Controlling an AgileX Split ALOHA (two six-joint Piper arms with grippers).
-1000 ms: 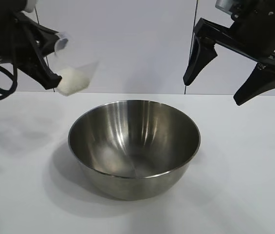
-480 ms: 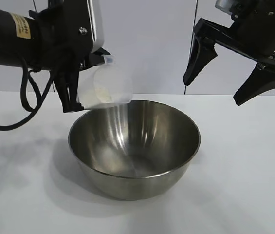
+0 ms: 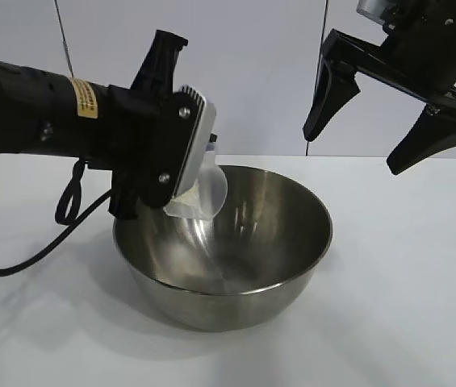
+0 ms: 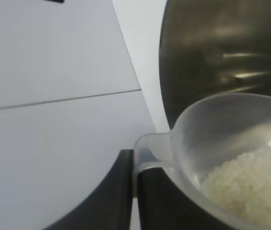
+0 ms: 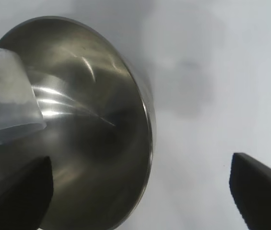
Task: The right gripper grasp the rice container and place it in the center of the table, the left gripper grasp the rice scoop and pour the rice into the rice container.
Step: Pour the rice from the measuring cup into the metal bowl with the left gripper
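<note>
Only writing anywhere is on a small yellow label [image 3: 84, 98] stuck to the left arm [image 3: 26, 113], up and to the left of the steel bowl [image 3: 223, 242]. It's got dark print on it, but it's way too tiny to make out a single word or number. The bowl itself carries no markings that I can read, and neither wrist view shows any lettering.
</note>
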